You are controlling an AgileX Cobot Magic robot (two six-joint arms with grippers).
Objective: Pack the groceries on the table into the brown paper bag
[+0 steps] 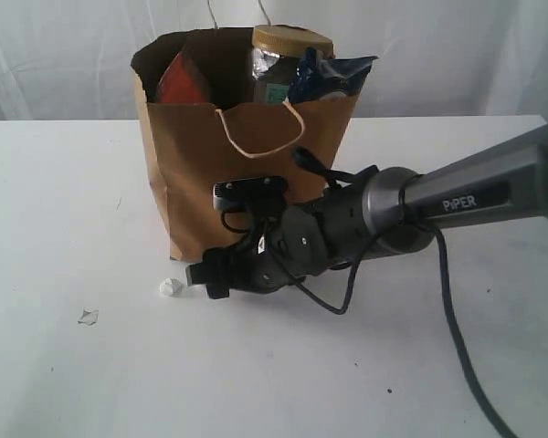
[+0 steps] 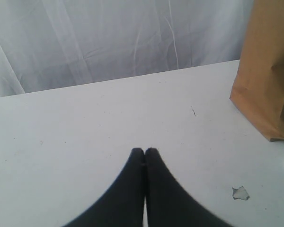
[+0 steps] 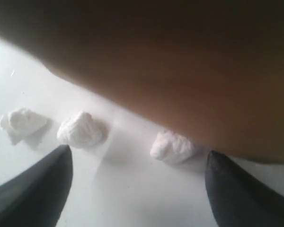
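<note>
White, smooth tabletop (image 1: 55, 210), marked by a few dark specks, is left wide open on the left, where a thin translucent scrap (image 1: 89, 317) is laid, with a crumpled white scrap (image 1: 169, 287) just beside the bag's base. In the left wrist view the left gripper (image 2: 145, 151) is shown with its black tapered fingers pressed together, nothing between them, above bare table well apart from the bag. At the middle the brown paper bag (image 1: 247, 155), of creased kraft, is stood upright. A red packet, a gold-lidded clear jar (image 1: 290, 55) whose label cannot be read, and a crinkled blue packet (image 1: 333, 73) are seen above its ragged rim. Low against its front the right gripper (image 3: 139, 156) is held spread wide over the table, pinching nothing, with three such white scraps close beyond its fingertips by the bag wall. "PiPER" is printed on the grey right arm (image 1: 475, 196).
</note>
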